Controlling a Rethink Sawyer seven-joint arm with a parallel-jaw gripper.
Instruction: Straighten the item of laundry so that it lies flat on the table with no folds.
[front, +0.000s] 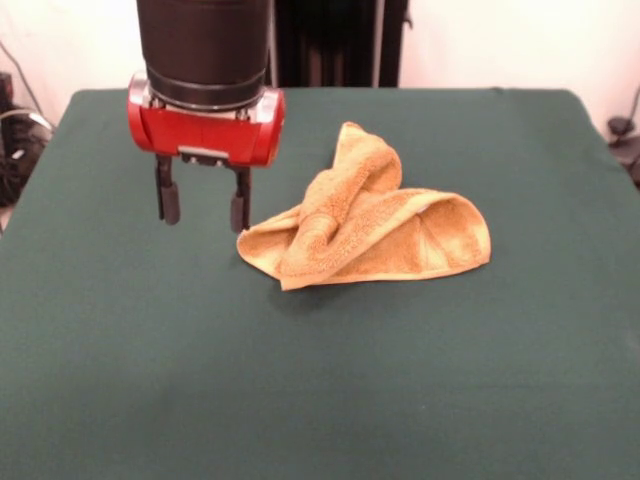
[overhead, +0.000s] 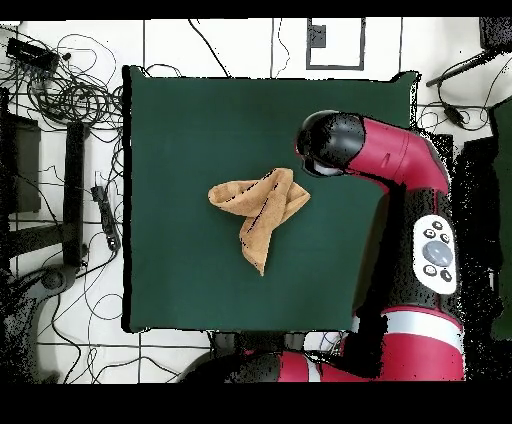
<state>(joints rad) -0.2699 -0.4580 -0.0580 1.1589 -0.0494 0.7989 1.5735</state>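
Note:
The golden-orange towel (front: 370, 220) lies crumpled and folded over itself near the middle of the dark green table (front: 300, 380). One part rises in a ridge toward the back; the label is hidden. In the overhead view the towel (overhead: 262, 210) forms a bent, folded shape. My gripper (front: 203, 208) hangs just left of the towel's left corner in the front view, fingers (front: 170, 203) open and empty, well above the cloth. In the overhead view the arm's black wrist (overhead: 325, 143) covers the gripper, right of the towel.
The red arm (overhead: 420, 230) reaches in from the bottom right of the overhead view. Cables and stands (overhead: 60, 90) lie on the floor beyond the table's left edge in that view.

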